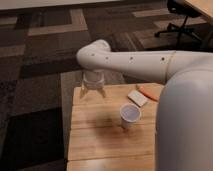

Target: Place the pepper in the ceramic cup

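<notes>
The pepper [148, 92] is a thin orange-red sliver lying on the wooden table [100, 135] at its far right, partly hidden by my white arm. In the table's middle right the ceramic cup [130, 115] stands upright, small and white with a pale lavender inside. My gripper [93, 93] hangs at the far left corner of the table, pointing down, well to the left of both cup and pepper. It is open, its fingers spread with nothing between them.
A flat white rectangular block [137, 97] lies just left of the pepper. My large white arm [185, 105] covers the table's right side. Patterned carpet surrounds the table, and an office chair [182, 20] stands at the far right.
</notes>
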